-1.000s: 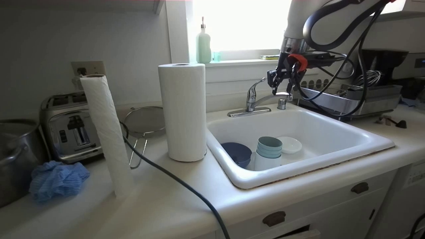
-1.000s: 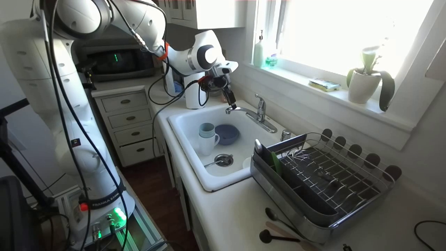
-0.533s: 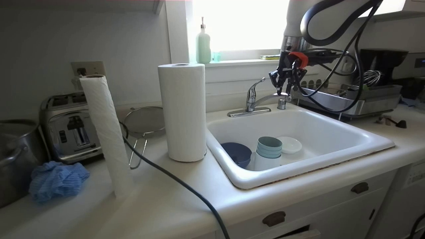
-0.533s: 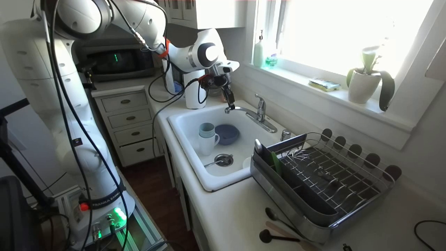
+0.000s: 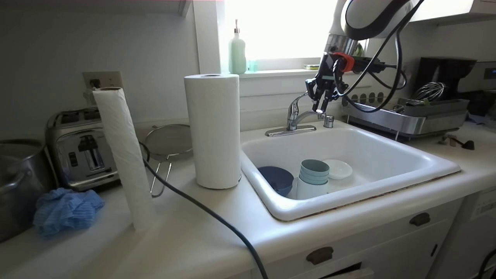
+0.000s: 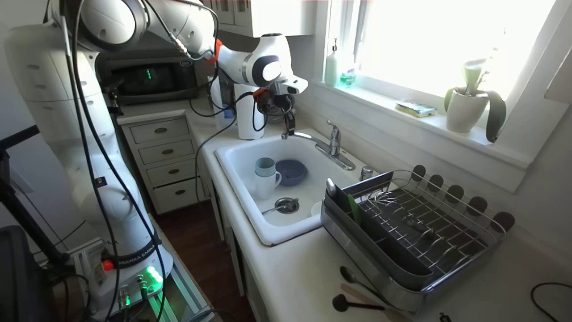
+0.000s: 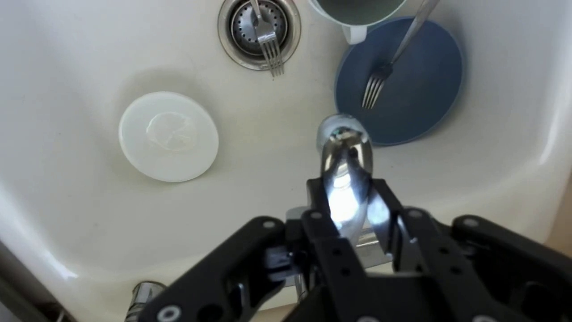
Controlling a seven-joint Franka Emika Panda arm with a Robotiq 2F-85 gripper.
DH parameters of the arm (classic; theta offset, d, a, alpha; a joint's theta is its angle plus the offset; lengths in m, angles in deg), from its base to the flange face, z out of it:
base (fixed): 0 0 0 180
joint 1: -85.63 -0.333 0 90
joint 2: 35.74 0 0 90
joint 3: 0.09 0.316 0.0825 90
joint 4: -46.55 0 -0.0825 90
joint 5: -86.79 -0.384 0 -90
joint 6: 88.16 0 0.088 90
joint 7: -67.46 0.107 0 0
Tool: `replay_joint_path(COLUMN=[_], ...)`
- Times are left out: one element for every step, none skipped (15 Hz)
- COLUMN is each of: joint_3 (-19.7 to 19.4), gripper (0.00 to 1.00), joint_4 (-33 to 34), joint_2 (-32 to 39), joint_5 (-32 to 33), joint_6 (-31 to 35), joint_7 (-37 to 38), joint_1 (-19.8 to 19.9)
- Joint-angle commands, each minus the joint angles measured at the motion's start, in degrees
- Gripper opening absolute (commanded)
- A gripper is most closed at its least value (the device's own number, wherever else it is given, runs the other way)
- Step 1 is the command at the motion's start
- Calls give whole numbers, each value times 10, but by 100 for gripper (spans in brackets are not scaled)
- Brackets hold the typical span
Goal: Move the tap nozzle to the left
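Gripper [image 7: 349,192] looks clamped on the tap nozzle [image 7: 342,167], one of its fingers [image 7: 317,194] along each side, so the nozzle is btwn the tips w/ its outlet end poking out just ahead of them, overlapping the near edge of the blue bowl [image 7: 413,85] in wrist view. Biggest worry is slip: chrome is smooth & rounded, so a hard sideways pull cld skid the fingers fwd off the end or up over the top. Nozzle shld pivot on its base plate [image 5: 277,133], behind the gripper (away from the outlet), i.e. it prob. wants an arc; a straight drag wld fight that & either slide the grip or strain the joint, and lifting or pressing wld add to it. If there's a hard stop, pushing past it cld do the same. Lever handle [image 6: 335,136] is also behind the gripper, apart from it in an exterior view; backing or tipping that way cld knock it & start water. Paper towel roll [image 5: 213,131] is L of the gripper in an exterior view, depth gap hard to judge; too wide a swing might hit it. Black cable [image 5: 399,62], looped off the gripper's other side, cld snag or tug. Sudden release cld throw the gripper toward the bowl & mug [image 6: 264,185] below.
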Motion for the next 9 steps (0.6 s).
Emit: replay_joint_path(joint_3=[7, 6, 7, 9, 10, 11, 12, 12, 13], gripper=[6, 5, 3, 0, 0, 0, 0, 0, 0], joint_4=[-8, -8, -7, -9, -12, -14, -16, -18, -19], joint_2=[13, 16, 20, 21, 23, 26, 27, 29, 30], joint_5=[-89, -97, -119, -138, -157, -175, -193, -200, -213], joint_6=[-21, -17, -21, -22, -19, -18, -19, -13, -14], joint_7=[-31, -27, -28, -24, -21, -18, -20, -19, -21], joint_1=[-25, -25, -26, -29, -32, -36, -40, -42, -44])
